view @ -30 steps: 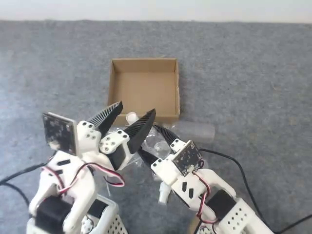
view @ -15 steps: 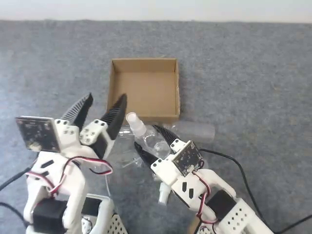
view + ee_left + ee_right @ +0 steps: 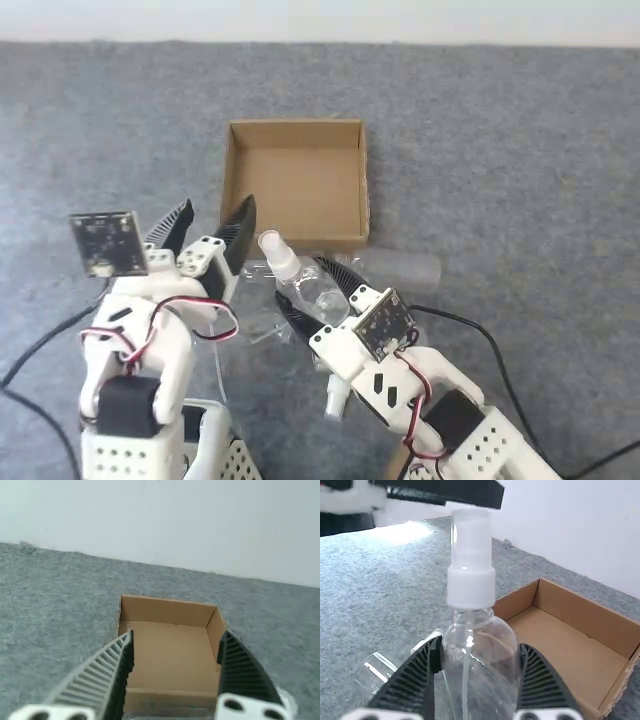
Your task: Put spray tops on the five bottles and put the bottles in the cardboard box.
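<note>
My right gripper (image 3: 306, 290) is shut on a clear bottle (image 3: 312, 290) with a white spray top (image 3: 276, 250) on its neck. It holds the bottle tilted, just in front of the cardboard box (image 3: 236, 180). In the right wrist view the bottle (image 3: 478, 665) stands between the fingers (image 3: 418, 677), its spray top (image 3: 470, 565) pointing up, with the box (image 3: 600, 625) behind. My left gripper (image 3: 210, 222) is open, left of the spray top and apart from it. Its wrist view looks past its own gripper (image 3: 176, 639) into the box (image 3: 170, 611).
Another clear bottle (image 3: 405, 268) lies right of the held one, and more lie beneath it (image 3: 255, 300). A white spray part (image 3: 335, 400) rests by the right arm. A white lattice part of my left arm stands at the front left. Grey carpet spreads around the box.
My left gripper has drawn back to the left, away from the bottle's neck, and the spray top stays on the bottle. The right arm has kept still.
</note>
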